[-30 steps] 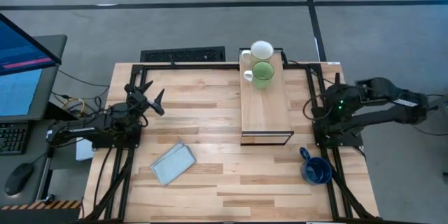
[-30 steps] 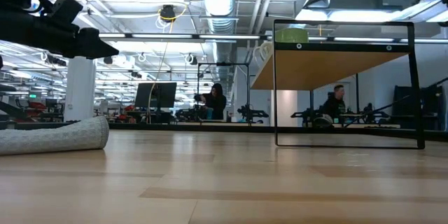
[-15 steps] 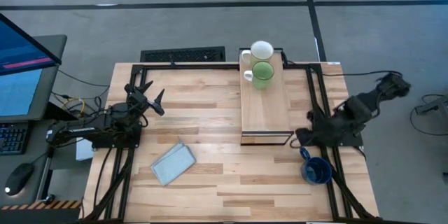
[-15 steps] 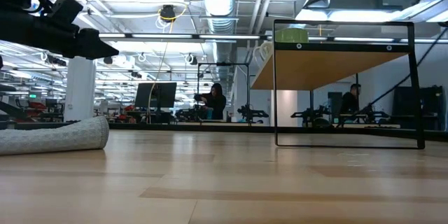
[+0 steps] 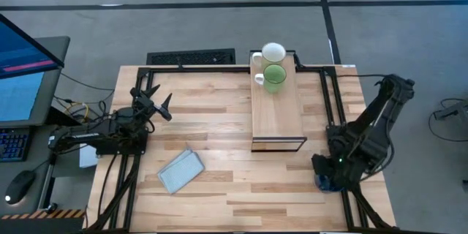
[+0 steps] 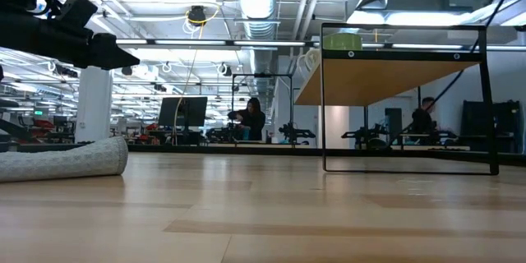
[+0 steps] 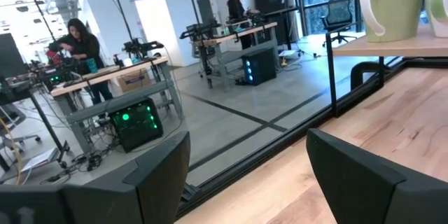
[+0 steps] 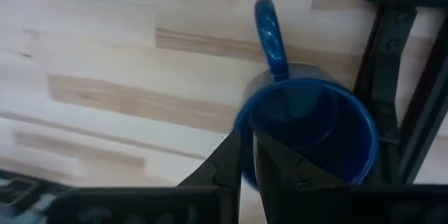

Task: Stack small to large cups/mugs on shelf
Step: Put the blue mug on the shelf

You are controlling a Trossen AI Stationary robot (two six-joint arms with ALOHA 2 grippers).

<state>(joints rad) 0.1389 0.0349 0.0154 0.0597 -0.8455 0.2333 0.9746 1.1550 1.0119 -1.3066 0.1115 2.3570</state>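
Note:
The white mug (image 5: 273, 51) and the light green mug (image 5: 275, 77) stand upright on the far end of the light-wood shelf (image 5: 278, 117). The green mug also shows in the low view (image 6: 343, 41). The dark blue mug (image 8: 315, 126) stands upright on the table near its right near corner. In the high view it is almost hidden (image 5: 324, 186) under my right gripper (image 5: 329, 177). My right gripper (image 8: 248, 147) is still well above the mug's rim, nearly shut on nothing. My left gripper (image 5: 162, 106) is open and empty, above the table's left side. My right gripper comes from above, pointing down, with both fingers still above the blue mug. Nothing lies between them. The mug stands upright on the table.
A flat grey-blue folded cloth (image 5: 180, 170) lies on the table's near left part and shows in the low view (image 6: 66, 160). The black frame rail (image 8: 392, 77) runs close beside the blue mug. People work at desks in the room beyond the table.
My right arm has swung in from beyond the table's right edge, gone toward the near edge and come down over the blue mug, which it now covers in the high view. The mug has stayed in place.

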